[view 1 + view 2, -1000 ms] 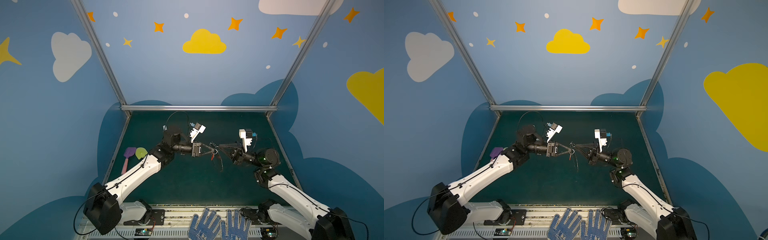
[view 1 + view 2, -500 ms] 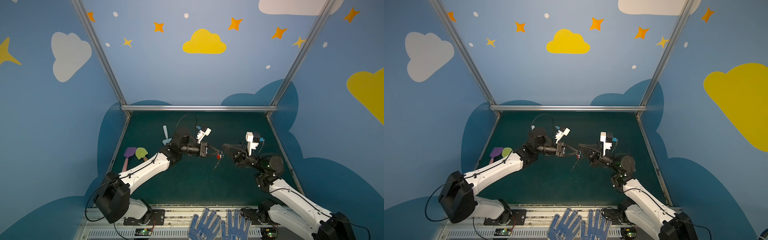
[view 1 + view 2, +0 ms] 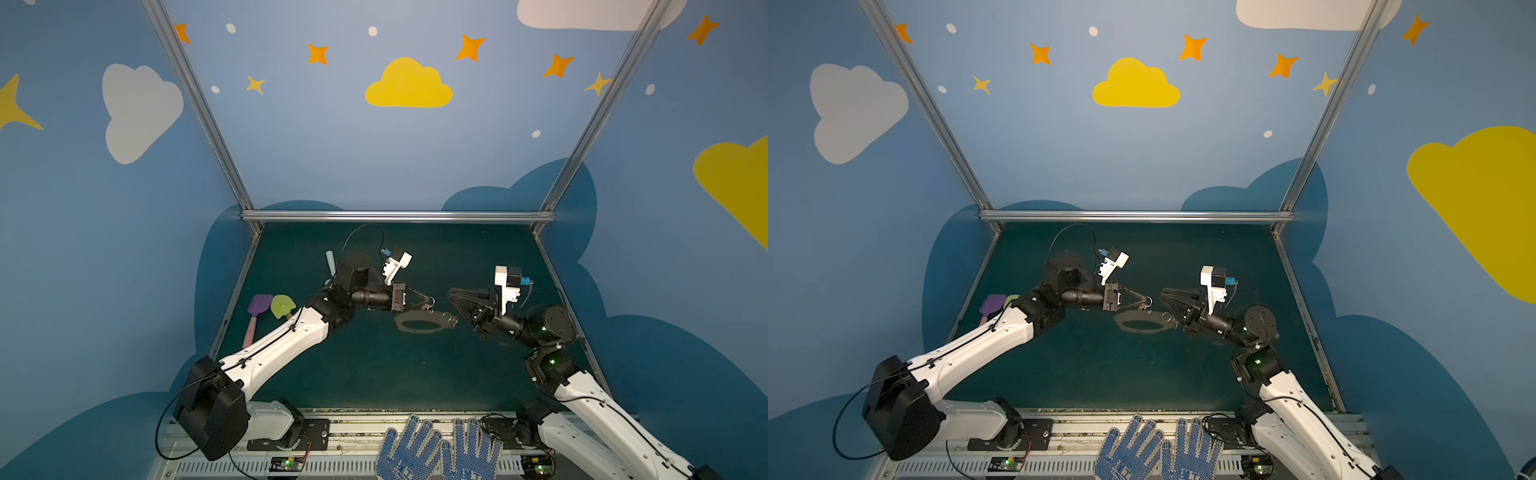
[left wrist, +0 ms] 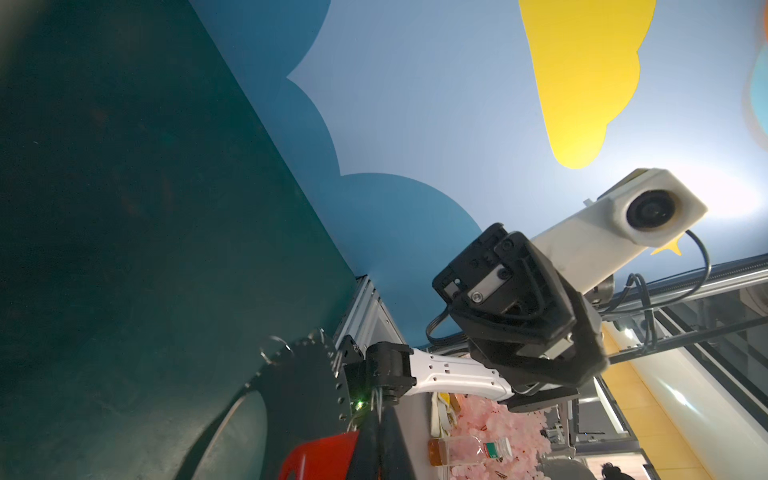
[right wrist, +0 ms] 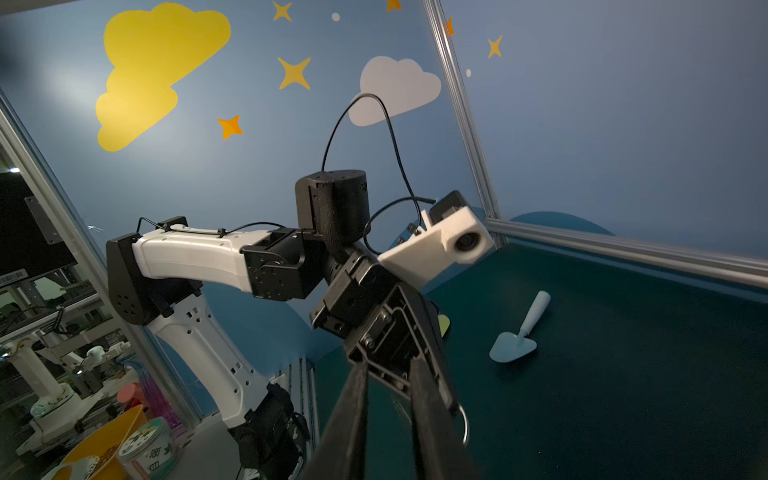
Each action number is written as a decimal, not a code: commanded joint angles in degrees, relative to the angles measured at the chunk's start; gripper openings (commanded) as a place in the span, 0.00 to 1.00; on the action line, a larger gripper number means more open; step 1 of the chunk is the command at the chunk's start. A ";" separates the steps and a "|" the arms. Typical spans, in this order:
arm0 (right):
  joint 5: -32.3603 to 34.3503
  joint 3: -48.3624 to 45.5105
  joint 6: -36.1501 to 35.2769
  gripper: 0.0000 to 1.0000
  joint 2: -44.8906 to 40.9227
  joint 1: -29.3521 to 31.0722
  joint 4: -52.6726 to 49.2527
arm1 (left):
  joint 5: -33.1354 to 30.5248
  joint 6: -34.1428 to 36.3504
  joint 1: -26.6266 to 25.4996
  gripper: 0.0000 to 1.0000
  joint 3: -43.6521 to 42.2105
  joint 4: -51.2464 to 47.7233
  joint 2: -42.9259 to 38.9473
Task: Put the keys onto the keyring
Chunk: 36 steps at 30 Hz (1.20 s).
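Two jaws of the left gripper [image 3: 428, 305] are pressed fully together at the rim of the flat grey oval keyring plate [image 4: 303, 386], seemingly carrying it well above the dark green table mat [image 3: 374, 374]. Just beside them shows the small red-headed metal key [image 4: 318, 459]; whether it is threaded, I cannot tell. Opposite, the right gripper [image 5: 388, 370] stands slightly parted, empty. Threading seems the step in hand; next, the right gripper likely needs a precise pinch on a small silver wire ring [image 4: 274, 349].
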 commanded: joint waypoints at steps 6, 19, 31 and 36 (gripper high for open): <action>-6.97 2.69 -5.31 0.40 7.18 -0.54 -8.28 | 3.11 3.60 0.97 0.04 3.73 -1.62 -0.49; -12.08 4.56 -9.51 0.45 9.51 -0.48 -6.46 | 7.89 4.49 1.08 0.04 3.86 -0.18 -1.45; -19.40 5.43 -6.11 0.40 13.11 0.99 -1.08 | 7.95 2.48 1.06 0.04 2.80 3.47 -2.24; -19.78 6.07 -5.96 0.19 13.54 1.76 -0.51 | 7.24 1.86 1.05 0.04 2.12 4.30 -2.76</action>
